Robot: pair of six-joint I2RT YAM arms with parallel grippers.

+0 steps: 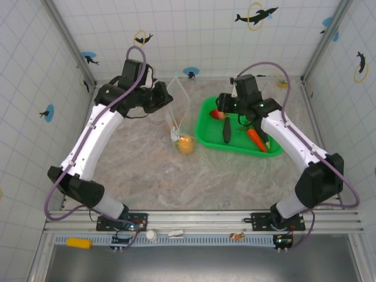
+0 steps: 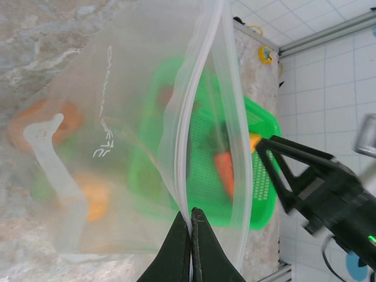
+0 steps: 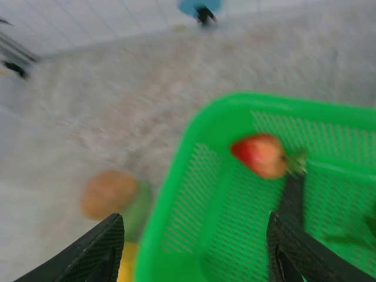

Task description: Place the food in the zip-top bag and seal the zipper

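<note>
While in tool, zipper lengthwise outward.

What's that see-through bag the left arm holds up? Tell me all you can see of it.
The zip-top bag is thin, clear, crinkly plastic with a pale whitish patch and faint print. Its zipper, a pale strip along the mouth, is pinched between the shut fingers of the left gripper, so the bag hangs upright beside the green basket. Blurred orange and green shapes show through it; whether they lie inside is unclear.

No legible text or labels
</note>
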